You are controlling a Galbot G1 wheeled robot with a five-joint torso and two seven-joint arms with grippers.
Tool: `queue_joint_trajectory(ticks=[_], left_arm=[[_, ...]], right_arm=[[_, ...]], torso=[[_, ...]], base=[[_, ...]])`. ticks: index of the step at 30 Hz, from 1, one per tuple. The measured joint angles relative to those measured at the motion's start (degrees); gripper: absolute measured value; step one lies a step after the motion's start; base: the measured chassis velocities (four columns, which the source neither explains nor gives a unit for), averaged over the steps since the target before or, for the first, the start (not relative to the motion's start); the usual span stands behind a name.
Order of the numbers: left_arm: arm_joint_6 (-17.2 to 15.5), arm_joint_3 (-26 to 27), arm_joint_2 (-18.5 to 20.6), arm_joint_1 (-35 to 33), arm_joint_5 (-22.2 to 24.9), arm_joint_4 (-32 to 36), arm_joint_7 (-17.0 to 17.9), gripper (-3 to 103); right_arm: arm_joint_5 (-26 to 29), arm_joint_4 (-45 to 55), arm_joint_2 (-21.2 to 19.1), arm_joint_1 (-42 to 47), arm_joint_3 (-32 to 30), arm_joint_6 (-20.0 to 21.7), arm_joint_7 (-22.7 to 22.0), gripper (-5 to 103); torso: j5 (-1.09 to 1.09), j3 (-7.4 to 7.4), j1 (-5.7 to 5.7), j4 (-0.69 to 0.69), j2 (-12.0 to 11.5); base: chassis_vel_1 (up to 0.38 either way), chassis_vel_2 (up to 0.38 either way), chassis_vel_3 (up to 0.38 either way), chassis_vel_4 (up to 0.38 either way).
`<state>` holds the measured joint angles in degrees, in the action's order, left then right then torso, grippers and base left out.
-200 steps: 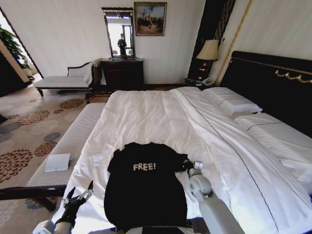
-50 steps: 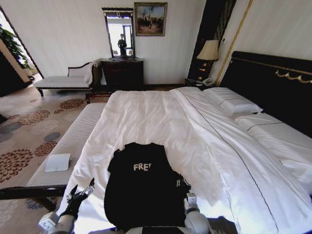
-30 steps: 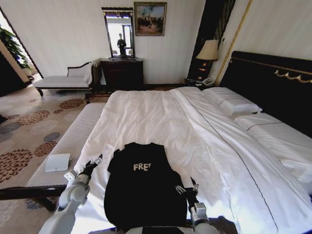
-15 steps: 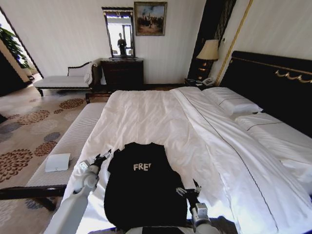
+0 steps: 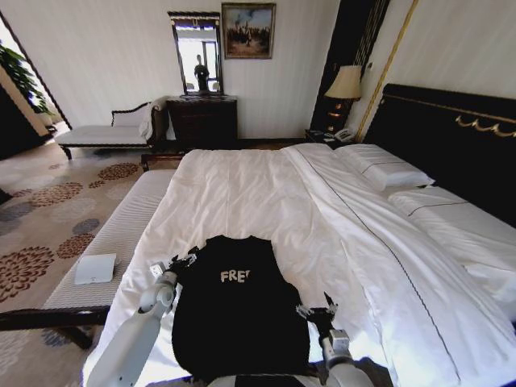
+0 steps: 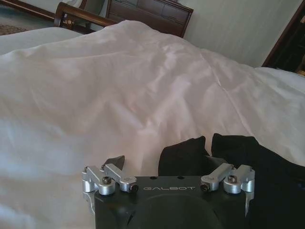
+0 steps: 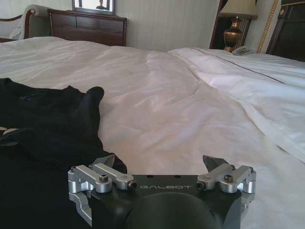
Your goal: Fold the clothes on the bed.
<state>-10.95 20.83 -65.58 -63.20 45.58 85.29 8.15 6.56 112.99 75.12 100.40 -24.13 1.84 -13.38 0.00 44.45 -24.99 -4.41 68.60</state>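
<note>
The clothes, a black T-shirt (image 5: 234, 318) with white lettering, lie flat at the near end of the bed (image 5: 266, 185); its right side is folded in over the last letters. My left gripper (image 5: 182, 260) is open at the shirt's left sleeve (image 6: 188, 152), low over the sheet, and the sleeve's edge lies between its jaws. My right gripper (image 5: 319, 310) is open beside the shirt's right edge, over white sheet. In the right wrist view the shirt (image 7: 47, 119) lies just off one side of the right gripper (image 7: 159, 164), with bare sheet ahead.
A pale striped bench (image 5: 113, 242) runs along the bed's left side with a white flat item (image 5: 95, 268) on it. Pillows (image 5: 383, 168) and a dark headboard (image 5: 451, 137) are at the right. A dresser (image 5: 201, 121) and chaise (image 5: 105, 133) stand by the far wall.
My left arm has reached forward along the shirt's left edge, from beside the hem up to the left sleeve. The right gripper has moved back toward me. Earlier the right sleeve was folded in.
</note>
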Motion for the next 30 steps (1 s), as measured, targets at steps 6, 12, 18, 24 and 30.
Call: queue_joint_trajectory(ticks=[6,12,18,24,30], left_arm=[[0.12,-0.94,-0.33,0.73,-1.36,-0.59,0.11,73],[0.44,-1.12,-0.27,0.99,-1.94,-0.70,0.27,51],[0.52,-1.09,-0.04,1.03,-1.97,-0.63,0.36,34],[0.99,-0.87,0.20,0.51,-3.24,0.27,0.63,13],[1.74,1.89,1.12,-2.36,-4.95,2.45,0.99,1]], right_arm=[[0.29,0.22,-0.08,0.08,-0.32,0.00,-0.02,100],[0.28,0.23,0.01,0.09,-0.19,-0.03,-0.02,100],[0.25,0.23,0.02,-0.02,-0.01,-0.03,-0.02,100],[0.09,0.16,0.01,-0.04,0.02,-0.07,-0.01,100],[0.06,0.01,-0.07,-0.16,0.10,-0.19,0.09,100]], torso=[[0.00,0.00,0.00,0.00,0.00],[0.00,0.00,0.00,0.00,0.00],[0.00,0.00,0.00,0.00,0.00],[-0.01,0.00,0.00,0.00,0.00],[-0.01,0.00,0.00,0.00,0.00]], base=[[0.000,0.000,0.000,0.000],[0.000,0.000,0.000,0.000],[0.000,0.000,0.000,0.000],[0.000,0.000,0.000,0.000],[0.000,0.000,0.000,0.000]])
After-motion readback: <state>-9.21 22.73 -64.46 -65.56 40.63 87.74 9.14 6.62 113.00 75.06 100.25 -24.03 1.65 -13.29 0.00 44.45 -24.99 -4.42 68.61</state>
